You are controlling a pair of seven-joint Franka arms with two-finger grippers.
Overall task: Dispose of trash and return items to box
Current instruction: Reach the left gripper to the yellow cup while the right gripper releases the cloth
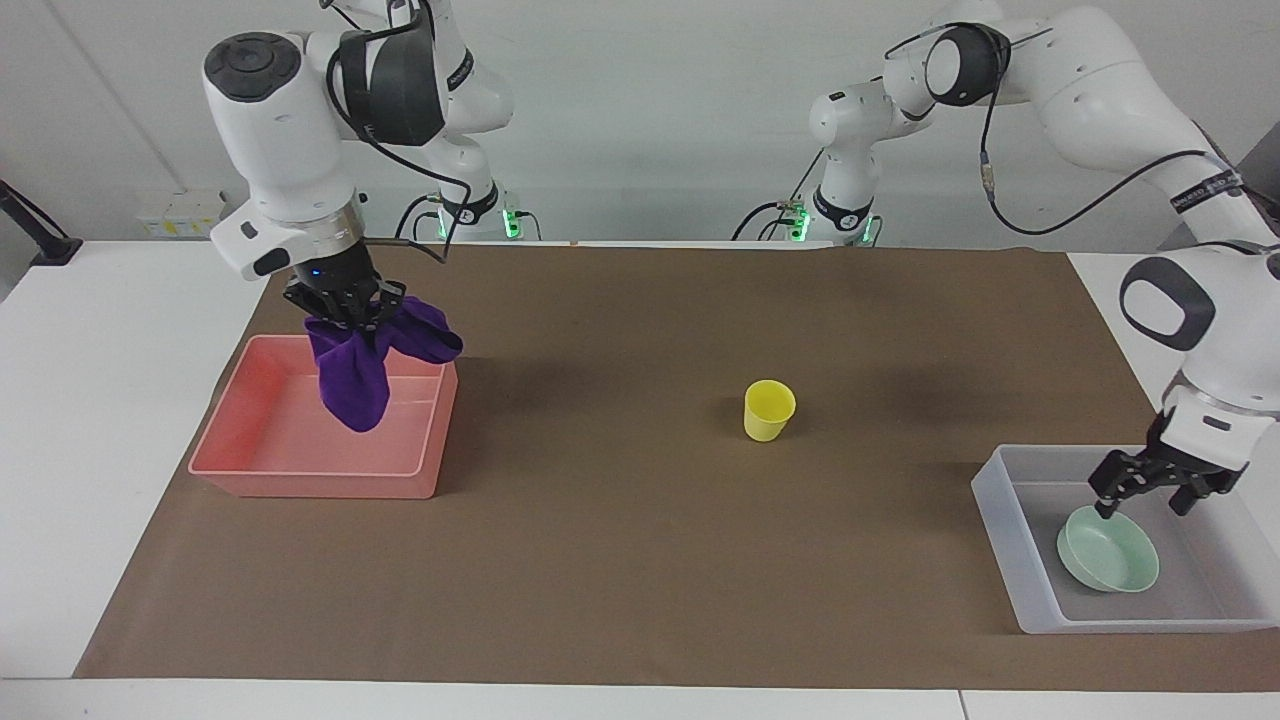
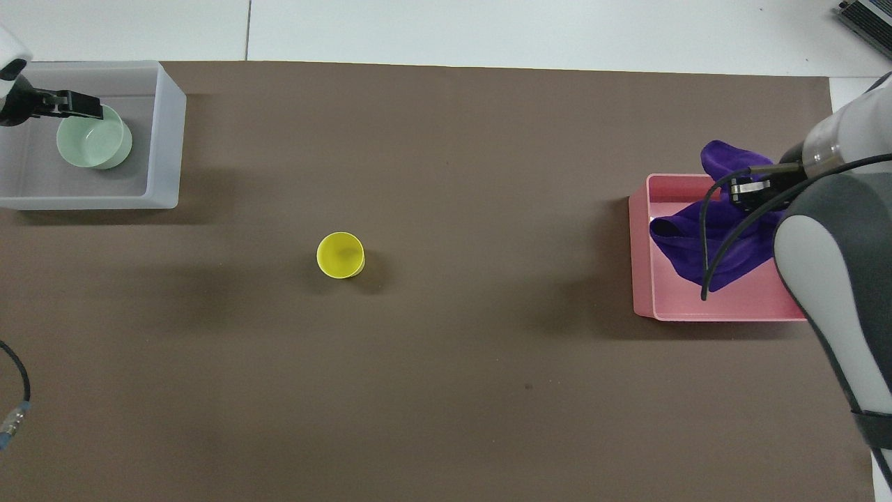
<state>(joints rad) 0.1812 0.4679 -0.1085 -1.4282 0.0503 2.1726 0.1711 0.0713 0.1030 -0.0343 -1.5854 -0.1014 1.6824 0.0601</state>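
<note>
Over brown paper [image 1: 620, 560], right pincer [image 1: 345, 312] dangles purple rag [image 1: 360, 365]; left pincer [image 1: 1145, 492] gapes above bowl [image 1: 1108, 550].

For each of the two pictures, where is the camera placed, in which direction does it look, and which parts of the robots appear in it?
Facing view: high across the table, looking at both robots; whole arms show, right gripper holding the purple rag over the pink tray, left gripper open above the mint-green bowl.
Overhead view: above the robots' end, looking steeply down; only the left gripper and the right arm's wrist show.
Shared: the yellow cup, both trays, rag, bowl.
</note>
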